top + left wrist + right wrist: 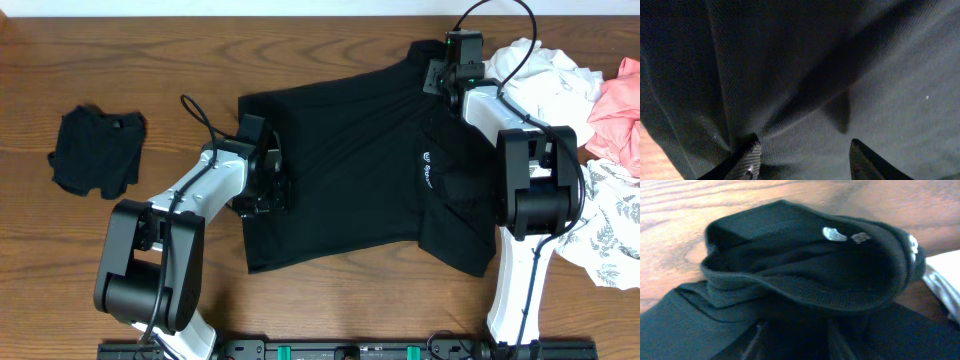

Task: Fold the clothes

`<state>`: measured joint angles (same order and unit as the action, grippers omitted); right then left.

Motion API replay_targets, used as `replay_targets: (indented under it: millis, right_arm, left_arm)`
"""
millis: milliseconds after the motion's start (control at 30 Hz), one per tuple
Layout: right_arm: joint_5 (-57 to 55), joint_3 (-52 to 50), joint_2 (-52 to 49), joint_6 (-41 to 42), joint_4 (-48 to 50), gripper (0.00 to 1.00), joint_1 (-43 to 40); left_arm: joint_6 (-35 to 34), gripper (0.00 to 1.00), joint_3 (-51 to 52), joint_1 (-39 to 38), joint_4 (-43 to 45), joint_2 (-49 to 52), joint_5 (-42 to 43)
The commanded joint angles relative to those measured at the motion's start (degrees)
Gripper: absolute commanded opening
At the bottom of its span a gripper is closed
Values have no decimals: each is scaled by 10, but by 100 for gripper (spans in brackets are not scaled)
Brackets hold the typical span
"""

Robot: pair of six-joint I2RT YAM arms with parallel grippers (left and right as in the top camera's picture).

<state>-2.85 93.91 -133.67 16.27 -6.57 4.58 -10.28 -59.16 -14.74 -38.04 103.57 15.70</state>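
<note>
One black shirt (340, 170) lies spread and creased, and four other garments (97, 150) flank it. The left gripper (804, 150) rests on it with fingers parted. The right gripper (447, 78) is at its collar, and I cannot tell its grip.

Parted tool (804, 150), perhaps touching black shirt (815, 60)

no words or numbers can be read anywhere. the shirt (340, 170) carries a small white print (428, 170) right of its middle, beside the right arm, too small to make out. inside the shirt's collar (805, 287), three small white marks (834, 234) show, too blurred to read.
</note>
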Motion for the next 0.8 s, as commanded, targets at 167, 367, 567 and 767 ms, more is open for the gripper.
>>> replay_targets:
  millis: [167,367,567,767]
  right_arm:
    - [44,0,32,-49,-45,59,-6]
    - [44,0,149,-105,-165,70,-8]
    - [44,0,248,-112,-306,77,-14]
    - [44,0,283,-108,-438,80,-18]
  left_arm:
    - [8,62,9,6,86,17,-66]
    - [38,64,9,8,76,17,-134]
    - [42,64,9,54,69,17,-164]
    - [42,69,9,90,70,17,-117]
